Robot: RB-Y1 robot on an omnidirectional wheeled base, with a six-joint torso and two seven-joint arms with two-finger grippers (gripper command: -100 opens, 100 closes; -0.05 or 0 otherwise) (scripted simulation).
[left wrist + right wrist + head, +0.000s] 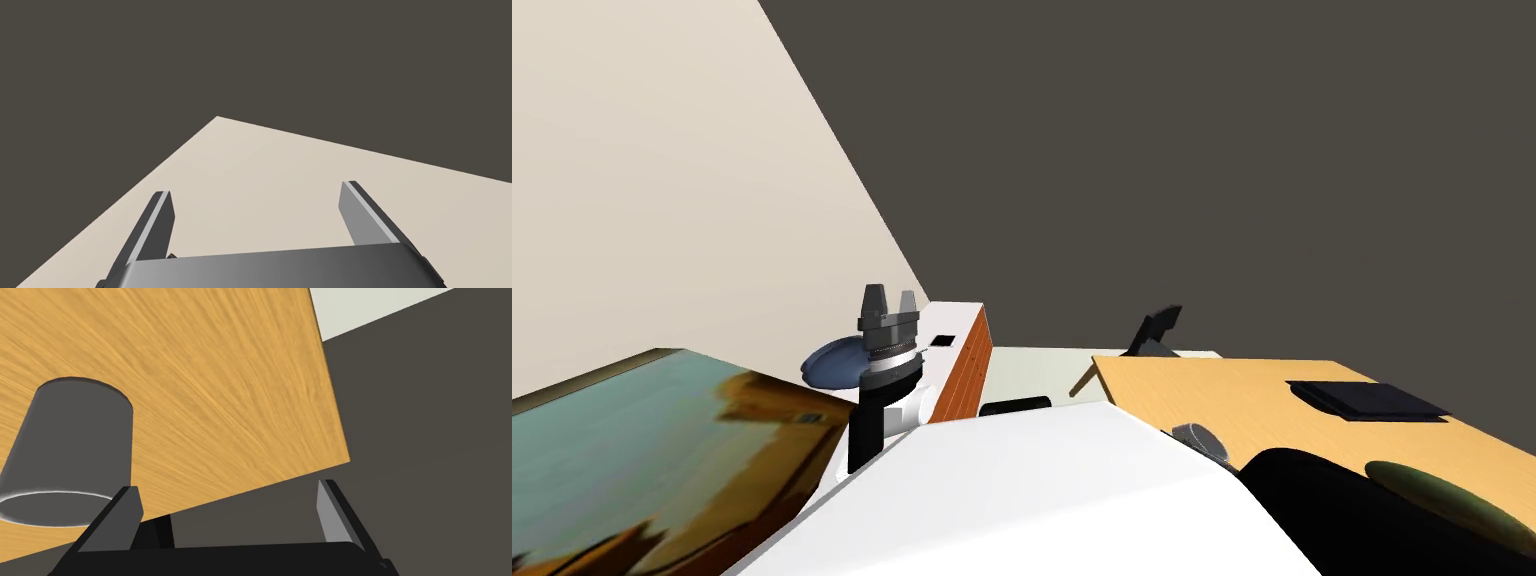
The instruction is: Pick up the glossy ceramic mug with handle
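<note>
Right gripper [227, 488], fingers [332, 513] spread wide, hangs at the counter's [210, 388] edge with the grey mug [65, 453] sitting on the counter just outside them, so pushing in now could knock it over!

Lying on the wood surface [1212, 400]: black pad [1367, 400], green oval [1452, 495] nearer. Sitting at left: painting [662, 450], with blue disc [832, 362] and orange-sided box [967, 375] beyond it.
</note>
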